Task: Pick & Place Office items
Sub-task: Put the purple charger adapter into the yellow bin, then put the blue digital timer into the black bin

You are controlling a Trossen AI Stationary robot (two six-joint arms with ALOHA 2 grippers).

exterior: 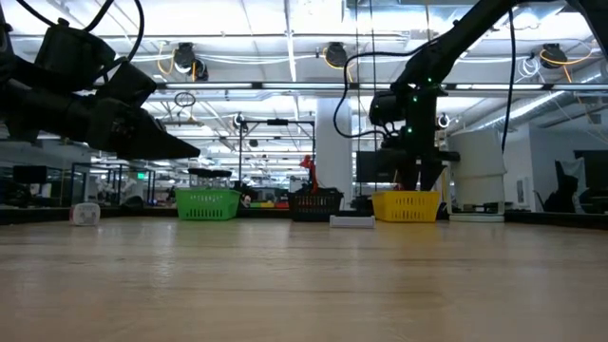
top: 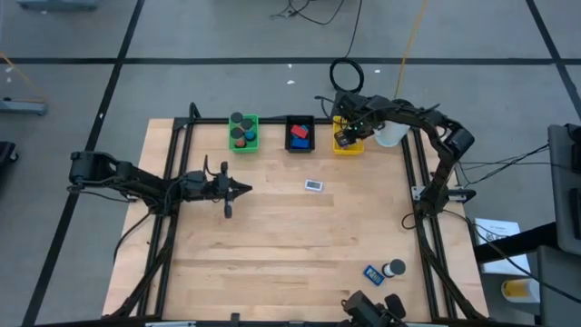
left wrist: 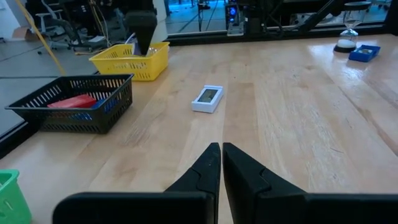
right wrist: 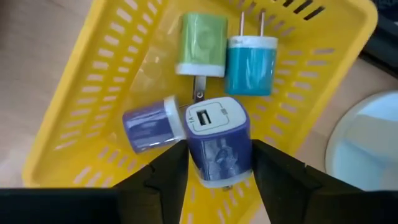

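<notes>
Overhead and table-level views share the yellow tray (top: 348,145), which the right wrist camera sees close.

Green tray (top: 243,133), black tray (top: 300,133), yellow tray (top: 348,145), white cup (top: 390,134)

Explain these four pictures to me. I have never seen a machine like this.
It is a robot with two dark arms at a wooden table, each ending in a two-finger gripper. One picture looks straight down, one looks level across the tabletop, and two come from cameras on the wrists. At the table's far edge stand a green tray, a black tray and a yellow tray, with a white cup beside the yellow one. A white device lies mid-table; a blue piece and a round cap lie near the front. The left gripper is shut and empty, above the table. The right gripper is at the yellow tray, around a purple charger among other chargers; whether it grips it is unclear.
</notes>
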